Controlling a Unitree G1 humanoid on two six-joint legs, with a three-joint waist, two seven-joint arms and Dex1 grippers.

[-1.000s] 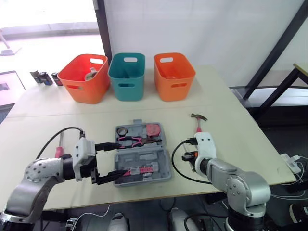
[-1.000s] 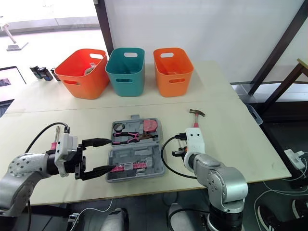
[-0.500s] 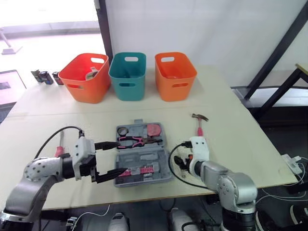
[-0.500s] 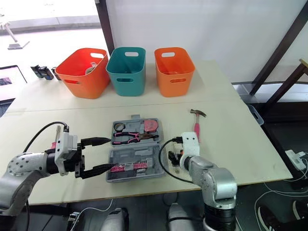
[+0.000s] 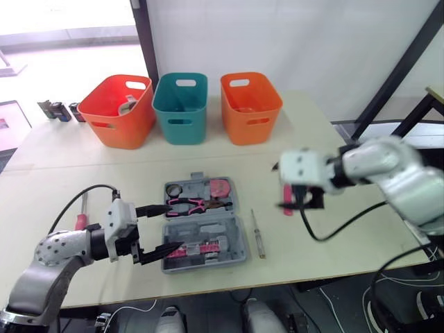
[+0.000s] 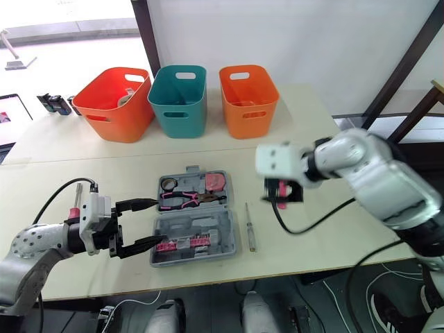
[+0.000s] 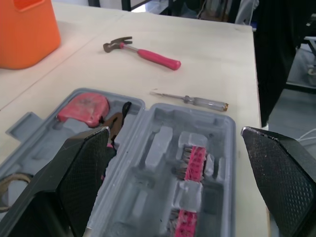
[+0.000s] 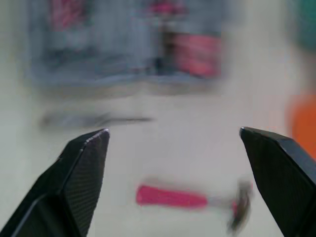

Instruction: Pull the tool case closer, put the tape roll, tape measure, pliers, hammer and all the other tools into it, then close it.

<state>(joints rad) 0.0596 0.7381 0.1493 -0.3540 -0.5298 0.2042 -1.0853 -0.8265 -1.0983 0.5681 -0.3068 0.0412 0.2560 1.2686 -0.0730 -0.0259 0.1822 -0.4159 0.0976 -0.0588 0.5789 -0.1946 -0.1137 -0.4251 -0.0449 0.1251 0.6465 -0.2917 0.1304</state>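
With my right claw spread open over the hammer, a badly centred descent could nudge it away.

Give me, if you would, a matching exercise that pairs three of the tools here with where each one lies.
Tools:
1. hammer
2. clear-handled screwdriver
3. pliers

Places:
A. in the far half of the open tool case
B. on the table, on the screwdriver's far side from the case
C. on the table, just beside the case's right edge

Pairs: 1-B, 2-C, 3-A.
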